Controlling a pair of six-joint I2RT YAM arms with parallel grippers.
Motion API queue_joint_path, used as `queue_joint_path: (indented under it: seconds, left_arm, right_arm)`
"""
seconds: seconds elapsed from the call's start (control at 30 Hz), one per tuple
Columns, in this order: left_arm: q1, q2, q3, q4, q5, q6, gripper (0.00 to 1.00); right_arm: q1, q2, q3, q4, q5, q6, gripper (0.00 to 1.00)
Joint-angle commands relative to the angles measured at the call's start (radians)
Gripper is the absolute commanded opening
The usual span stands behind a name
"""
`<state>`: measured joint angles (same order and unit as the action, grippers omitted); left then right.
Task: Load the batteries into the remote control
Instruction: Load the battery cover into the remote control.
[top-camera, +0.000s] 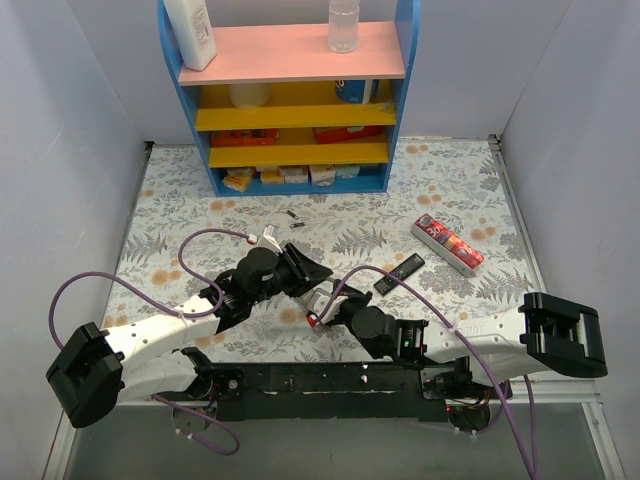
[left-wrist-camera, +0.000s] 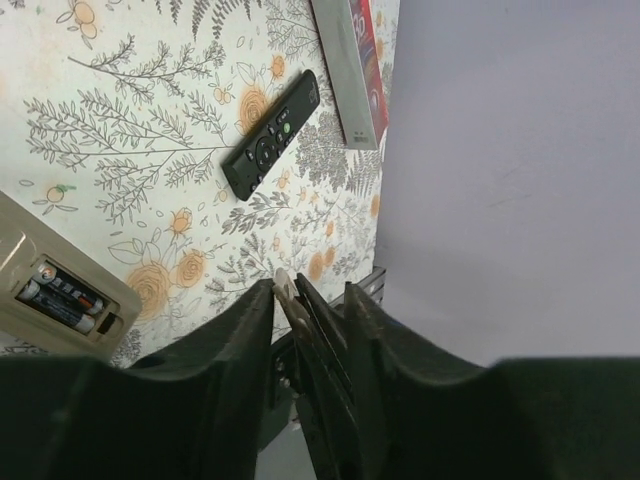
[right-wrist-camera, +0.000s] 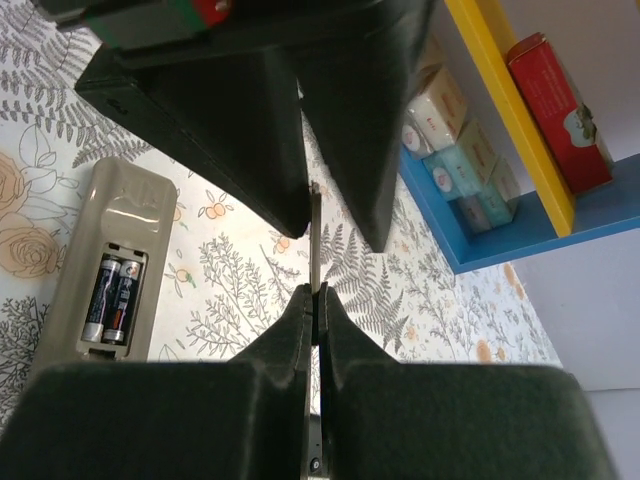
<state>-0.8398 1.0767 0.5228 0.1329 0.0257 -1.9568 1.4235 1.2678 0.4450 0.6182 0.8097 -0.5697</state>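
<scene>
Grey cover pinched edge-on in my right gripper — left gripper parted around its tip; batteries seated in remote control.

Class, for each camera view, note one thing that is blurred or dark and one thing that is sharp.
Top external: even light, little shadow, all in focus. Left wrist: left fingers dark and blurred, black remote sharp. Right wrist: right fingers blurred, batteries crisp in the remote control.
</scene>
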Motion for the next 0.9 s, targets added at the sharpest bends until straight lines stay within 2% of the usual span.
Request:
queue_joint_path:
  seconds: [0.0,0.03,0.13,0.17,0.27,0.37,0.4,0.6,0.67,0.7,0.87]
  left_arm:
    - [-0.004,0.0,0.02,-0.015,-0.041,-0.002,0.26]
    - [-0.004,-0.001,0.019,-0.015,-0.043,0.001,0.15]
    - [-0.004,-0.006,0.017,-0.018,-0.049,0.002,0.01]
    - [-0.004,-0.009,0.016,-0.019,-0.055,0.002,0.0]
    - [-0.004,-0.021,0.005,-0.019,-0.058,0.006,0.0]
    - [-0.004,-0.038,-0.013,-0.013,-0.069,0.012,0.0]
    - [-0.004,-0.041,-0.018,-0.012,-0.073,0.019,0.0]
    - [-0.004,-0.078,-0.061,0.02,-0.081,0.062,0.0]
    - [-0.002,-0.087,-0.067,0.039,-0.075,0.085,0.0]
    - [-0.002,-0.09,-0.075,0.045,-0.072,0.097,0.0]
    - [0.011,-0.119,-0.076,0.06,0.011,0.202,0.0]
  right_arm:
    - [0.015,0.019,0.031,0.092,0.051,-0.035,0.01]
    - [0.017,0.019,0.029,0.092,0.052,-0.032,0.01]
    - [0.018,0.008,0.029,0.069,0.037,-0.001,0.01]
    - [0.018,0.004,0.032,0.057,0.034,0.01,0.01]
    - [0.018,-0.024,0.04,-0.004,0.002,0.068,0.07]
    - [0.018,-0.062,0.046,-0.07,-0.04,0.135,0.24]
    - [0.018,-0.082,0.043,-0.077,-0.058,0.149,0.35]
    - [-0.001,-0.185,0.035,-0.184,-0.203,0.264,0.62]
    - [-0.032,-0.218,0.034,-0.215,-0.268,0.31,0.64]
    - [-0.044,-0.254,0.032,-0.245,-0.34,0.318,0.69]
    - [-0.172,-0.355,0.003,-0.29,-0.614,0.37,0.75]
